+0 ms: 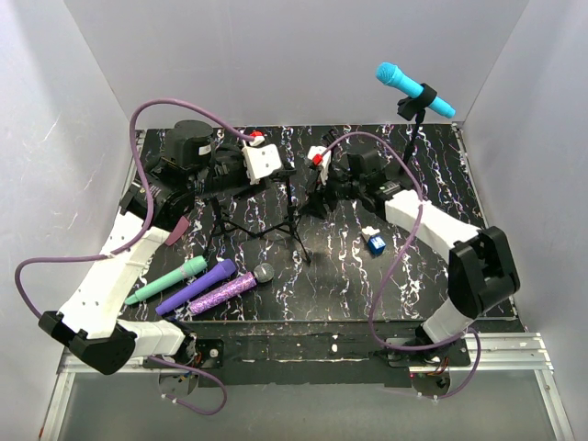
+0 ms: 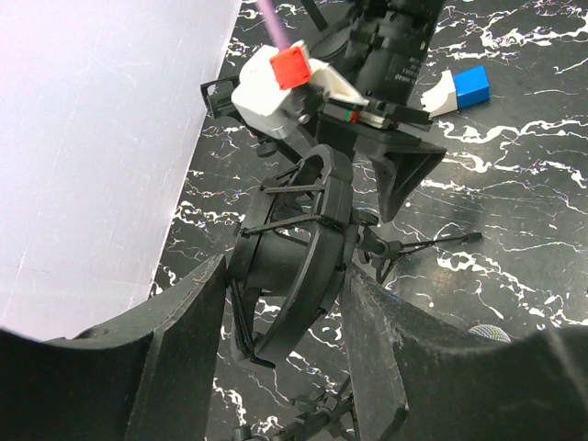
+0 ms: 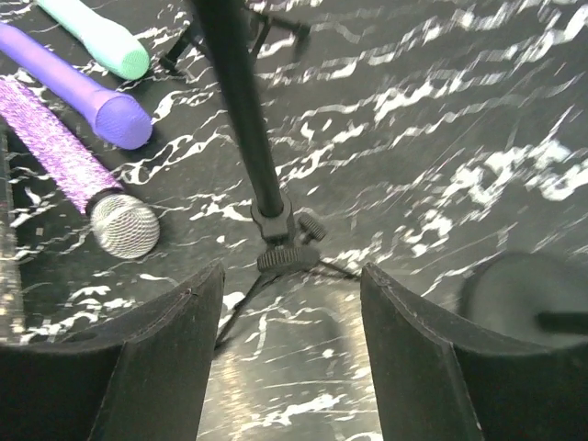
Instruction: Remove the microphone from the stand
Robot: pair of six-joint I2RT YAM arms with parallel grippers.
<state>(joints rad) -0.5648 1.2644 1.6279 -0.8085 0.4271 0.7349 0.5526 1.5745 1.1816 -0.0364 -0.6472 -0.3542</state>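
Observation:
A cyan microphone [image 1: 413, 89] sits in the clip of a tall black stand [image 1: 411, 138] at the back right, away from both grippers. A black tripod stand [image 1: 266, 220] stands mid-table. My left gripper [image 2: 285, 285] is shut on its ring-shaped shock mount [image 2: 303, 220]; I see no microphone in the mount. My right gripper [image 3: 292, 276] hangs open over the mat and is closing, the tripod's pole [image 3: 243, 110] in line with the gap between its fingers. A glittery purple microphone [image 3: 73, 175] with a silver head lies on the mat to its left.
A green microphone [image 1: 170, 280] and a plain purple one [image 1: 197, 285] lie beside the glittery one [image 1: 230, 291] at the front left. A small blue and white block [image 1: 373, 241] sits right of centre. White walls enclose the black marbled mat [image 1: 441, 276].

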